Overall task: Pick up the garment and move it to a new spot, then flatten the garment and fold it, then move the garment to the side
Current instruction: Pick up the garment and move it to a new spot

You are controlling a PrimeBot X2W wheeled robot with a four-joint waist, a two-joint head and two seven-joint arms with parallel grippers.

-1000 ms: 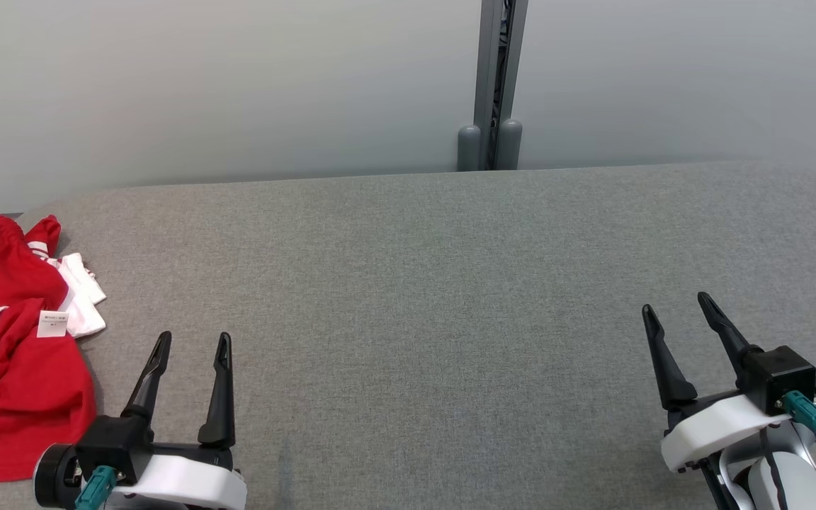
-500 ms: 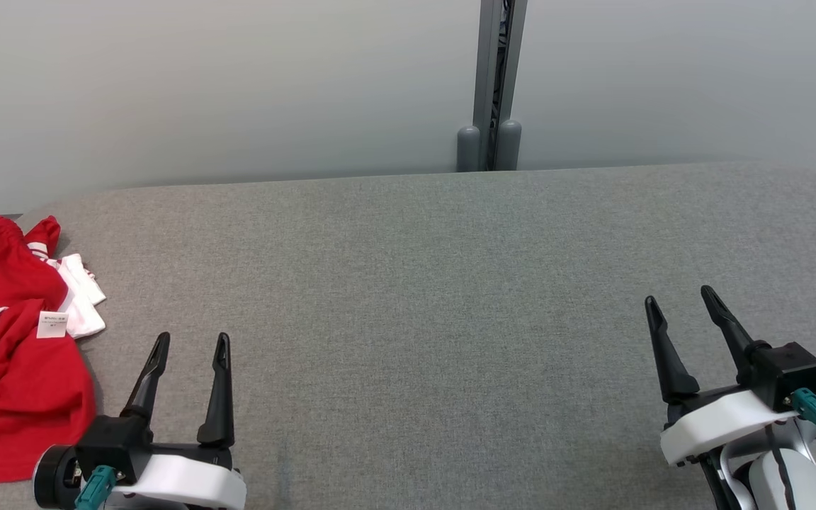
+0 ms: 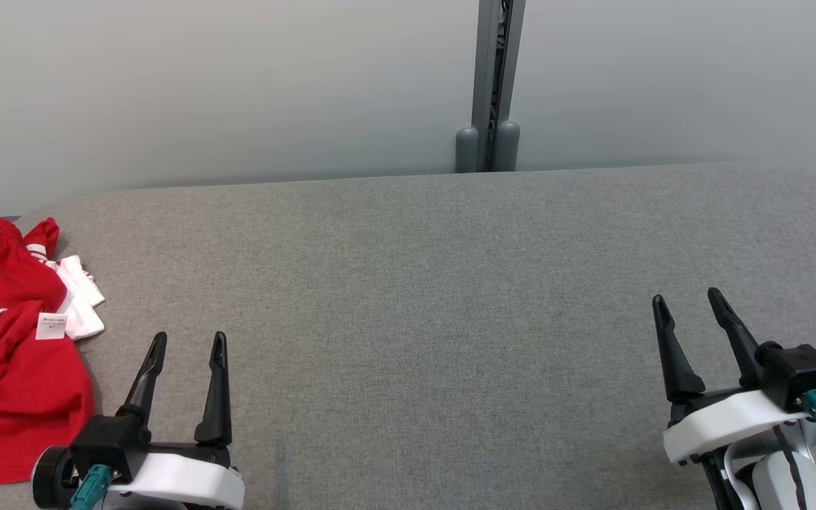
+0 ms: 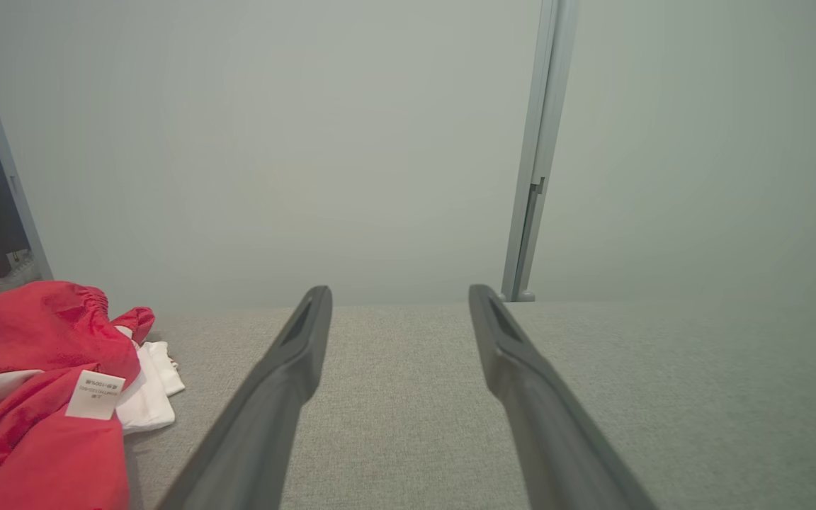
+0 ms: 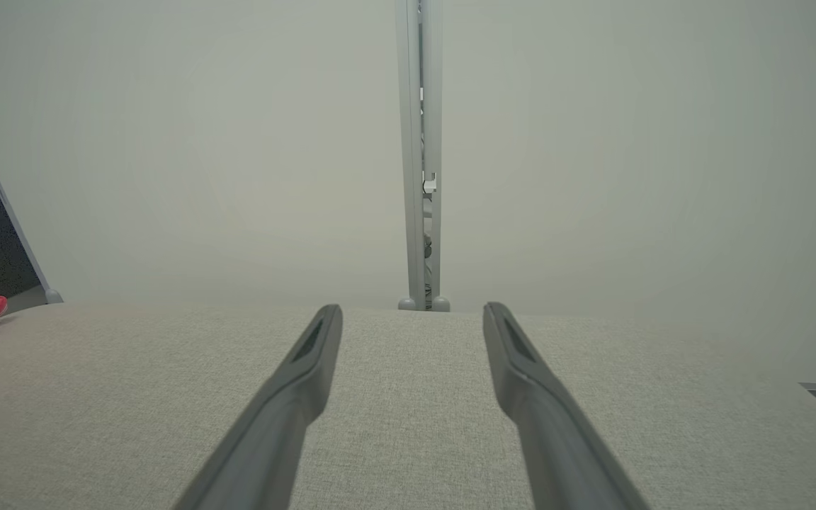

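Red-and-white garment [image 3: 18, 354]: crumpled, left edge of grey desk [image 3: 422, 283]. Left hand [image 3: 188, 338]: lower left, released, fingers apart. Right hand [image 3: 686, 296]: lower right, released likewise.

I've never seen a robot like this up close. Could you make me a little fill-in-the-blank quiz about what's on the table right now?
1. The crumpled garment is mostly ____ with white trim.
2. The left end effector and the right end effector both have their fingers ____, holding nothing.
3. On the grey table, the garment lies nearer the ____ one of the two.

Missing words: red; open; left.
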